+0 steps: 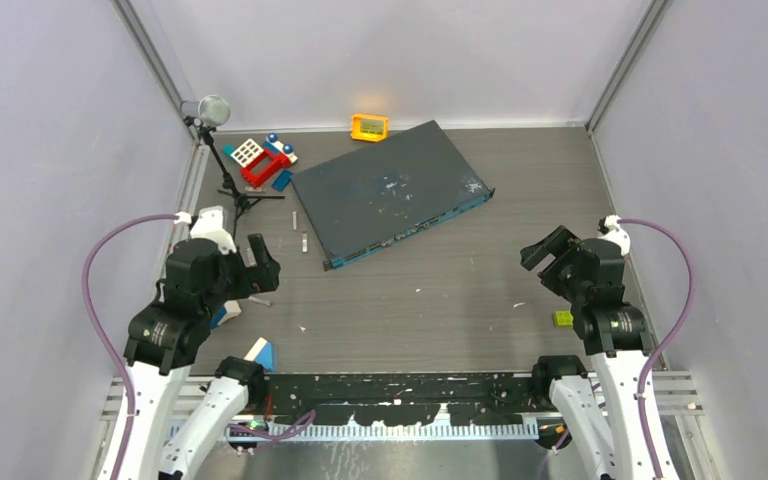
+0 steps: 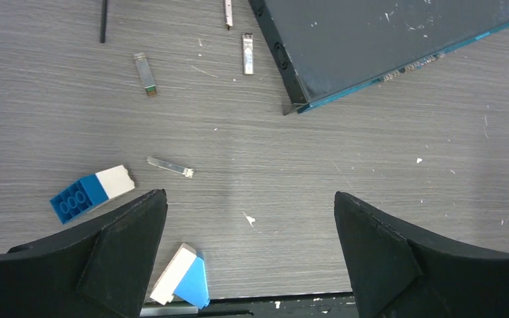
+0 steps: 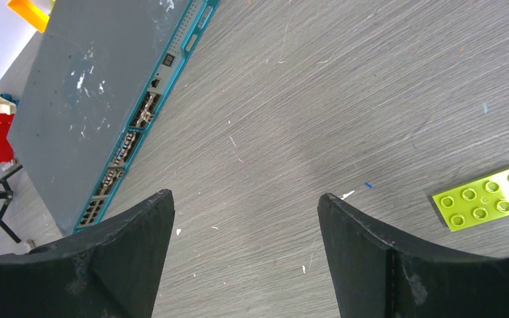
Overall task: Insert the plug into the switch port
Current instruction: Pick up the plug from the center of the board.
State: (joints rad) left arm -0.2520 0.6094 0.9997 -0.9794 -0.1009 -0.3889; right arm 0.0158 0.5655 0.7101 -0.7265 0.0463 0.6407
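Dark-grey switch [image 1: 390, 195], teal port row [image 3: 132, 136] along its front, silver plug [image 2: 247, 53] just beside its short side, left pincer [image 2: 248, 199] and right pincer [image 3: 245, 195] wide, empty.

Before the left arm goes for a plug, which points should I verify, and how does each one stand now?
1. The left gripper is open and empty: ok.
2. The right gripper is open and empty: ok.
3. The nearest plug lies flat on the table, apart from the blue-and-white brick: ok.
4. A plug is already held by an arm: not ok.
5. The switch port row on the teal face of the switch is uncovered: ok.
6. The chosen port is empty inside: cannot tell.
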